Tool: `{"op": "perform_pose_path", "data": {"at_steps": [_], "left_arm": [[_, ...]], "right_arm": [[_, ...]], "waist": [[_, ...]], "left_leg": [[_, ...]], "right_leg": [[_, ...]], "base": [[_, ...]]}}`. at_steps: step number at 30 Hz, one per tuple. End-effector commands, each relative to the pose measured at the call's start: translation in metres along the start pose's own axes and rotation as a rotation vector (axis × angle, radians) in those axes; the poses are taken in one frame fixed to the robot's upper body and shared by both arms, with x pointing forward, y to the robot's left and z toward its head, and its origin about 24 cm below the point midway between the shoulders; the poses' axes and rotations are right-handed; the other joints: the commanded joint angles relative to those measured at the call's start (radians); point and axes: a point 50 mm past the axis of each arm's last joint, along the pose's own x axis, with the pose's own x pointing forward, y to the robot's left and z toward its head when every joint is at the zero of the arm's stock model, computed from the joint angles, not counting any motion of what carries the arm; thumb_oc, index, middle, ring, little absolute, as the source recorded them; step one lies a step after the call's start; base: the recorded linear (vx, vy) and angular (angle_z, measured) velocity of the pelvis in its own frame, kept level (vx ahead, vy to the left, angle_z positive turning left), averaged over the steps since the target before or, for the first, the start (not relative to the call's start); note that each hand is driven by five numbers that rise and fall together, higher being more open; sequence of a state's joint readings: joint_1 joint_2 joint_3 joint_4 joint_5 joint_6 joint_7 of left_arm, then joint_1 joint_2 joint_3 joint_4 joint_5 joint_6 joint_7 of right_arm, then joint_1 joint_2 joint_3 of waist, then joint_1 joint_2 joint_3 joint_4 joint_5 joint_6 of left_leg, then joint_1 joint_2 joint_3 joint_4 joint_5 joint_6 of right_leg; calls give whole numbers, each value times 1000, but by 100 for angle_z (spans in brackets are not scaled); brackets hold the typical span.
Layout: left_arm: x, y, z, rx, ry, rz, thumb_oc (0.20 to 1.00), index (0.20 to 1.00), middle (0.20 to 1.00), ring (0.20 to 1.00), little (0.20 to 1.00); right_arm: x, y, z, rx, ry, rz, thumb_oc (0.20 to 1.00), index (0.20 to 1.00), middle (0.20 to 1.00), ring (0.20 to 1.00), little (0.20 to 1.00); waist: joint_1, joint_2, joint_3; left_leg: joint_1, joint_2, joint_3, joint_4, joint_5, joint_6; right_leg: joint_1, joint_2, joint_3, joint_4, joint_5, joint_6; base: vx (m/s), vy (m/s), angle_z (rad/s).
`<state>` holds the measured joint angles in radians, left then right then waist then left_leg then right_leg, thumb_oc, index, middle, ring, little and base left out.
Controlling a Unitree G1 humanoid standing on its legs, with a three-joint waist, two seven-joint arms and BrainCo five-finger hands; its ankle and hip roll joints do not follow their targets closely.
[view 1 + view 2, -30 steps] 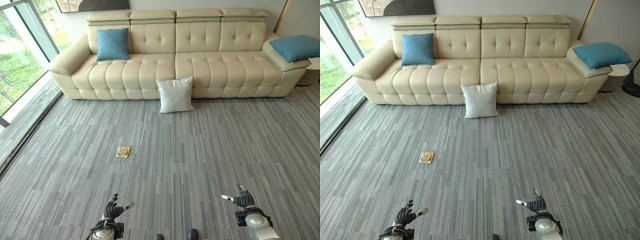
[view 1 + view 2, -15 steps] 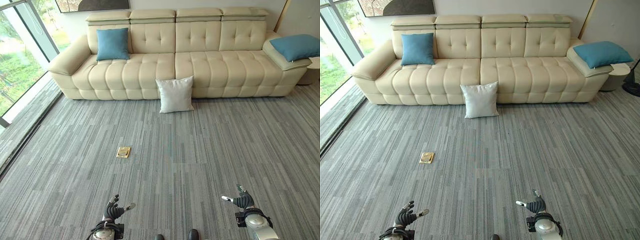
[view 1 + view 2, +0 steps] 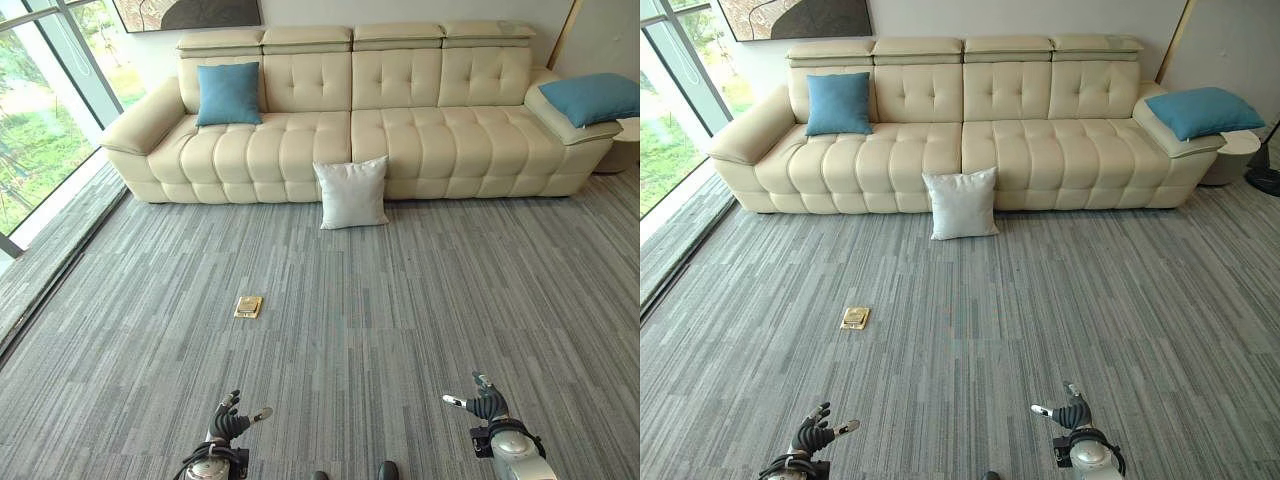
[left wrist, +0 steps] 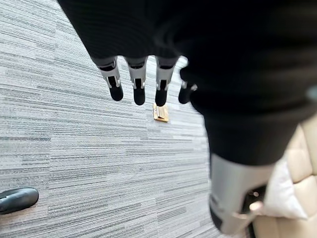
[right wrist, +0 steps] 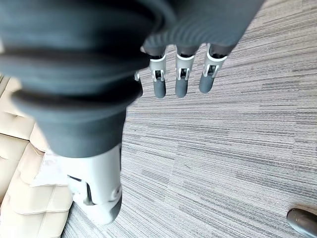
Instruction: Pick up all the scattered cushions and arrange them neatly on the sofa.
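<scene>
Grey carpet (image 3: 400, 320) is faced by a cream sofa (image 3: 420, 130); a white cushion (image 3: 351, 192) is propped against it. Left hand (image 3: 228, 424) and right hand (image 3: 482, 404) are held relaxed, empty.

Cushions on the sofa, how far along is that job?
Done: one blue cushion upright on the sofa. In hand: nothing; left hand and right hand hang open. Left: white cushion on the carpet, other blue cushion lying on the armrest.

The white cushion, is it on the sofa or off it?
Off: the white cushion stands upright on the carpet, leaning against the sofa front.
</scene>
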<state>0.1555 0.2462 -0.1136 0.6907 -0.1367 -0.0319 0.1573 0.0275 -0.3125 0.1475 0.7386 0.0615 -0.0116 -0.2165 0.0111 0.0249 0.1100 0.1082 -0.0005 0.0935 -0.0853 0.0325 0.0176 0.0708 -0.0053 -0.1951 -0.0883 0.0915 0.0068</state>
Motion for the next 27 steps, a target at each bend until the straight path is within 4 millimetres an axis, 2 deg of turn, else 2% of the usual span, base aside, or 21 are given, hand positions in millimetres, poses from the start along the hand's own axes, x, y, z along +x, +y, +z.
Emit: {"op": "perform_pose_path", "data": {"at_steps": [1,8,15,19,21,22,23,24,26,27], "left_arm": [[7,9,10,36,-32,21,1000,1000,1000,1000,1000],[6,9,6,38,-16,22,1000,1000,1000,1000,1000],[6,15,13,2,-38,51,1000,1000,1000,1000,1000],[4,26,16,39,-66,69,1000,1000,1000,1000,1000],[4,31,15,44,-59,84,1000,1000,1000,1000,1000],[4,38,14,39,-51,113,1000,1000,1000,1000,1000],[5,40,15,40,-50,128,1000,1000,1000,1000,1000],[5,40,15,40,-50,128,1000,1000,1000,1000,1000],[7,40,20,32,-65,135,1000,1000,1000,1000,1000],[7,39,23,24,-77,130,1000,1000,1000,1000,1000]], "right_arm": [[5,3,13,13,-42,2,1000,1000,1000,1000,1000],[4,4,12,10,-40,6,1000,1000,1000,1000,1000],[5,-1,20,-1,-63,-5,1000,1000,1000,1000,1000],[6,-7,26,1,-91,-17,1000,1000,1000,1000,1000],[6,-9,26,-4,-89,-22,1000,1000,1000,1000,1000],[7,-9,28,8,-89,-27,1000,1000,1000,1000,1000],[7,-8,31,7,-101,-26,1000,1000,1000,1000,1000],[7,-8,31,7,-101,-26,1000,1000,1000,1000,1000],[8,-7,41,11,-137,-25,1000,1000,1000,1000,1000],[8,-8,45,12,-150,-26,1000,1000,1000,1000,1000]], "waist": [[15,-35,-11],[14,-34,-6],[27,-40,26],[38,-50,51],[44,-52,61],[48,-48,87],[48,-49,102],[48,-50,102],[42,-40,123],[39,-37,132]], "left_leg": [[4,40,6,-2,-48,-76],[2,41,7,-2,-49,-76],[-25,31,-2,-2,-40,-64],[-59,18,-4,6,-42,-51],[-79,9,-9,17,-47,-39],[-85,2,-19,21,-58,-22],[-79,0,-17,18,-61,-15],[-80,-2,-16,18,-61,-14],[-53,2,-15,11,-71,-7],[-38,4,-14,7,-75,-8]], "right_leg": [[52,-84,-7,1,-111,118],[49,-83,-10,1,-111,119],[23,-85,-7,2,-102,120],[-3,-99,-10,16,-103,128],[-37,-110,-12,73,-115,132],[-124,-139,-11,241,-122,143],[-161,-147,-9,315,-103,156],[-165,-149,-7,321,-105,157],[-262,-150,-2,468,-66,164],[-292,-145,-9,470,-65,154]], "base": [[0,0,0],[0,0,0],[-5,23,0],[8,111,0],[-28,164,0],[-49,223,-2],[-40,177,-4],[11,91,2],[120,121,14],[260,65,-11]]}}
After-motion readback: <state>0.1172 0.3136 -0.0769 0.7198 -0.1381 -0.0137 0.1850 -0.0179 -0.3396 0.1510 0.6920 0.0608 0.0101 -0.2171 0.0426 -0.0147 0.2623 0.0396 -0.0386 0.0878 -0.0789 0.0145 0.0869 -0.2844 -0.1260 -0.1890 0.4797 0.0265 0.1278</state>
